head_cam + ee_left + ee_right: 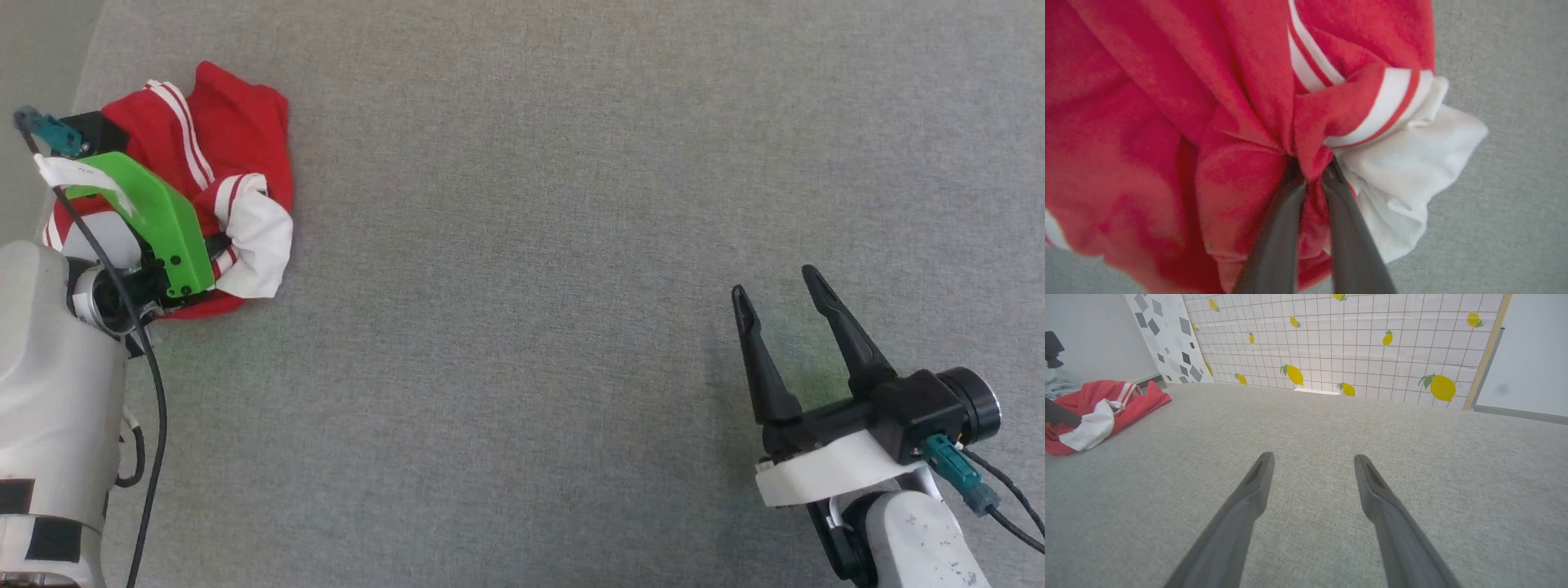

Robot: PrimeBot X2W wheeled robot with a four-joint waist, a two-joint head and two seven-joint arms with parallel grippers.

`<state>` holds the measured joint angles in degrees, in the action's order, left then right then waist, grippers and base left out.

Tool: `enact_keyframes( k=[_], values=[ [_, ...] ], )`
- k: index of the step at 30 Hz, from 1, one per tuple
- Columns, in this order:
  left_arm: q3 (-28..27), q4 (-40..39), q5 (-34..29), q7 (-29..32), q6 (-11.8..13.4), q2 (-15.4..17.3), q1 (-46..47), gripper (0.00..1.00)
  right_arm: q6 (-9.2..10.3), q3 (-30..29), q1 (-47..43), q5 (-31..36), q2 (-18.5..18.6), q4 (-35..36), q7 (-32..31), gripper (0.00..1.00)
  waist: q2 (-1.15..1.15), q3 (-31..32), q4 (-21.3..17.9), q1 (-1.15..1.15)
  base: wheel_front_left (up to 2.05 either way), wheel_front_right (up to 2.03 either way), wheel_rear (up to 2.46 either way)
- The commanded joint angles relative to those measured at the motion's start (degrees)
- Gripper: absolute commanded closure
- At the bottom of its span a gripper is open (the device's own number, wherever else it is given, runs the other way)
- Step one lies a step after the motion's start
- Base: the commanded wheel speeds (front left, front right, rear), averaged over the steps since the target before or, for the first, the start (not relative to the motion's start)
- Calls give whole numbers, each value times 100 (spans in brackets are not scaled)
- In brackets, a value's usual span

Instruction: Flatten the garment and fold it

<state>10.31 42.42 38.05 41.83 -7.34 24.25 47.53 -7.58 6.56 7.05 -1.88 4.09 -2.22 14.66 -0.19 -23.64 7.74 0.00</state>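
The garment [237,139] lies crumpled at the far left of the grey surface, red with a white sleeve [261,237] and red-white striped trim. In the left wrist view my left gripper [1312,173] is shut on a pinched red fold of the garment [1241,102], right beside the white sleeve [1412,163]. The head view shows a dark fingertip poking out past the arm's green bracket [163,216]. My right gripper [780,290] stands open over bare fabric at the lower right, far from the garment [1102,412], with nothing between its fingers [1257,473].
The grey cushioned surface [531,245] stretches wide between both arms. In the right wrist view a lemon-patterned tiled backdrop [1351,343] rises behind its far edge, and a grey-blue cloth [1057,381] lies past the garment at the left.
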Motion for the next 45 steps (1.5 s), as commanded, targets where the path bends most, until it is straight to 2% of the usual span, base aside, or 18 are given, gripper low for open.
enact_keyframes(
  k=[1, 6, 11, 17, 24, 32, 39, 45],
  values=[
    [58, 14, 50, -19, -14, -24, -121, 100, 9, -26, 66, 40, -9, -21, 34, 0, 19, 80, 44, 0, 0, 0, 0],
    [66, -290, 144, -550, -14, 47, -71, 100, 9, -89, 17, 51, -26, -81, 34, 0, 19, 363, 146, 0, 0, 0, 0],
    [46, -694, 34, -1583, -14, 65, 20, 100, 9, -158, -86, 26, -49, -144, 34, 0, 19, 772, 222, 0, 0, 0, 0],
    [225, -1371, -49, -2829, -14, -146, -90, 100, 9, -394, -280, 18, -82, -187, 34, 0, 19, 1285, 237, 0, 0, 0, 0],
    [498, -2077, -135, -3783, -14, -480, -261, 100, 9, -673, -533, 4, -105, -205, 34, 0, 19, 1833, 83, 0, 0, 0, 0],
    [962, -2566, -245, -4147, 20, -1104, -405, 100, 9, -792, -705, 1, -117, -155, 34, 0, 19, 2132, -487, 0, 0, 0, 0],
    [1363, -2409, -365, -4674, 185, -1831, -534, 100, 9, -740, -751, -26, -120, -100, 34, 0, 19, 2030, -1269, 0, 0, 0, 0],
    [1646, -2169, -329, -5302, 366, -2098, -310, 100, 9, -702, -726, -54, -120, -56, 34, 0, 19, 1802, -1902, 0, 0, 0, 0]
  ],
)
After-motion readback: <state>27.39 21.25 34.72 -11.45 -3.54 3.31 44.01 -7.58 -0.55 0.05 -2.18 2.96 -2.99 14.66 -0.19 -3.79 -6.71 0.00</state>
